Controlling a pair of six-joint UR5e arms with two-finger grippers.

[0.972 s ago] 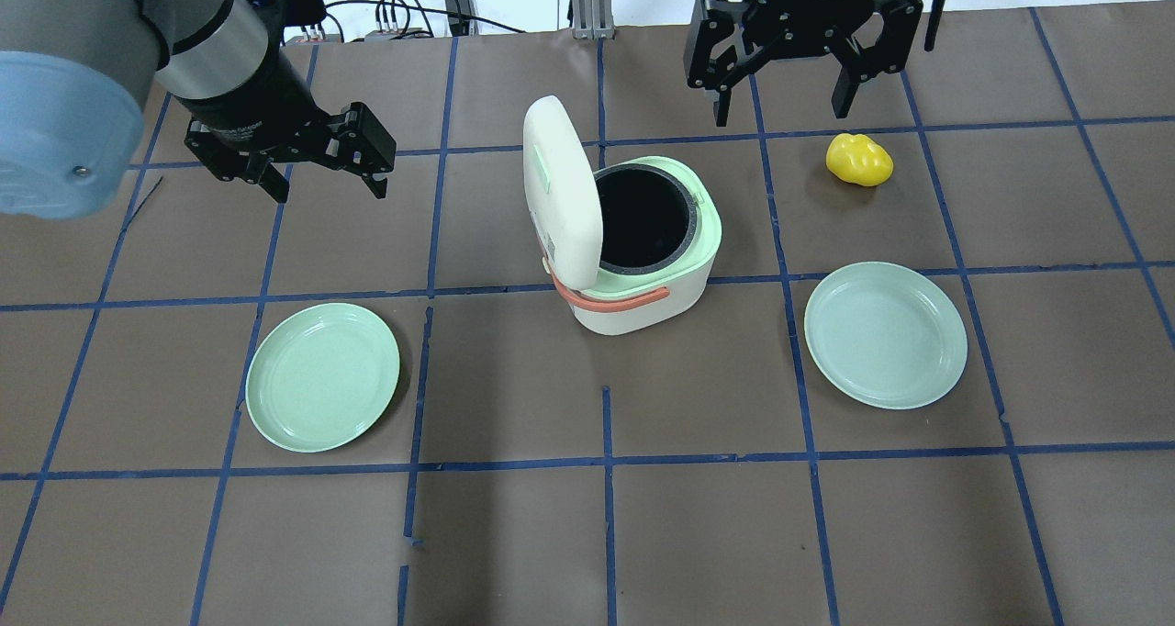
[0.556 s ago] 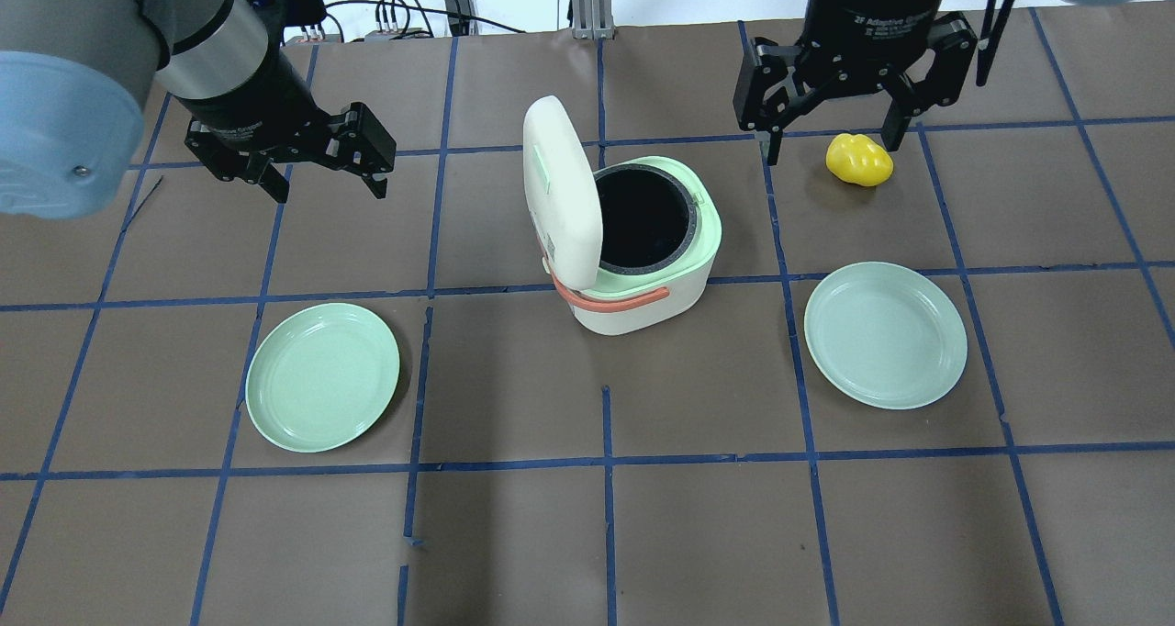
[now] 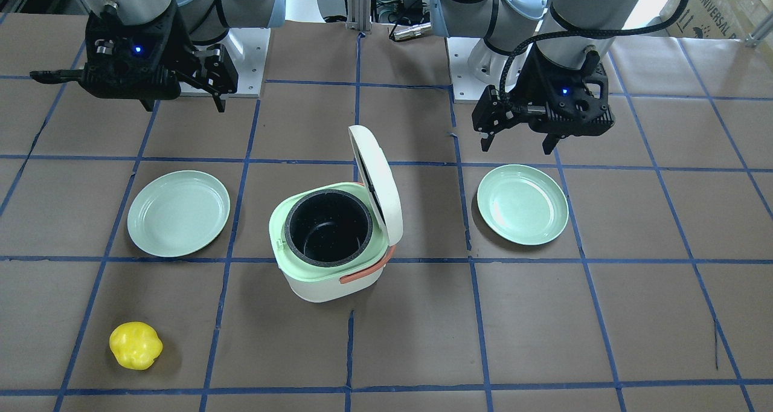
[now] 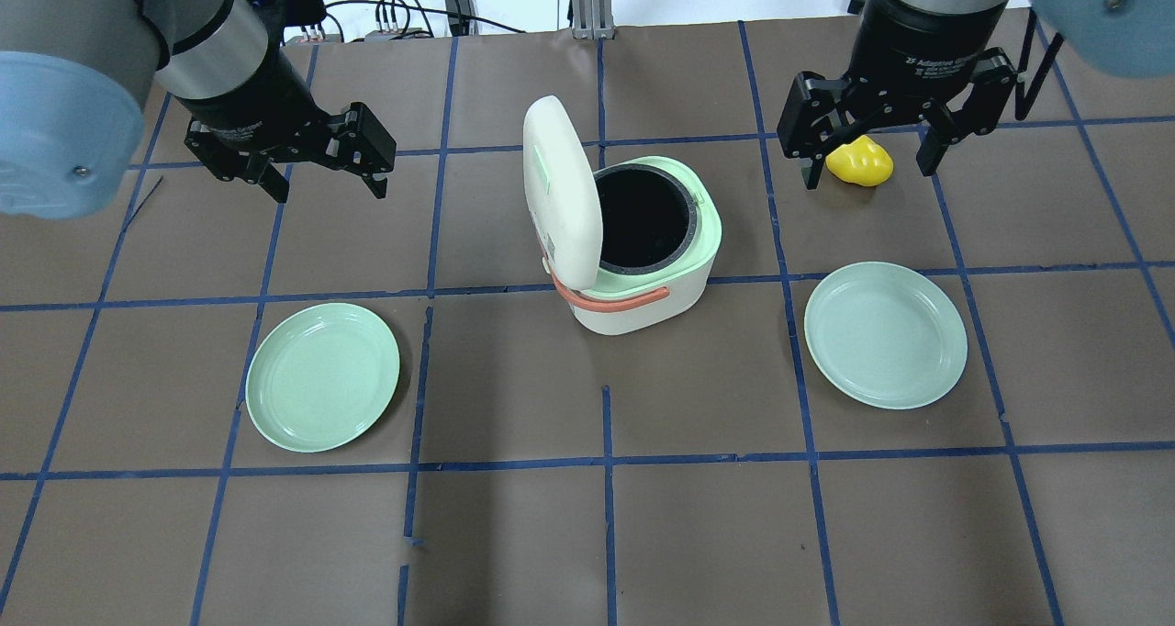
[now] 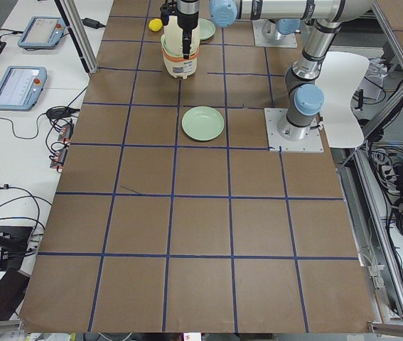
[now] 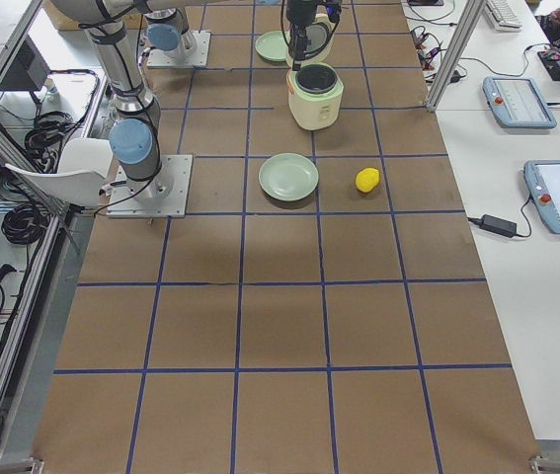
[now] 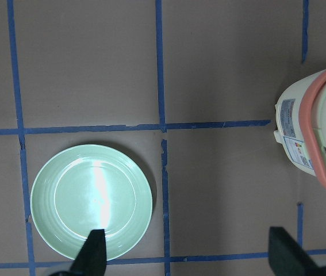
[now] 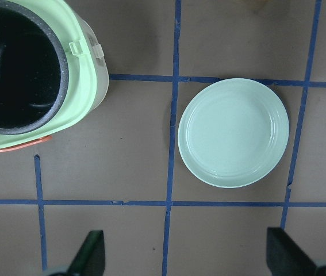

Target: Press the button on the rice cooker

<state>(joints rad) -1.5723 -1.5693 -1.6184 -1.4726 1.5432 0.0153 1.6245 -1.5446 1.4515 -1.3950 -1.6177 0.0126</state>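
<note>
Rice cooker point(image 3: 314, 279) is sitting lid-up on tabletop point(image 3: 543, 315); probably light, rigid, slide-prone, so press downward. Button not discernible. Left hand point(image 3: 516, 148) and right hand point(image 3: 184, 107) are hanging wide open, empty.

**A:** anything actually move in the last second?

**B:** just the right arm's black two-finger gripper point(image 4: 867, 174). It slid right and lower in the overhead view. From there its frame now overlaps the top edge of the glossy lumpy yellow thing point(image 4: 859, 167), which showed whole before.
</note>
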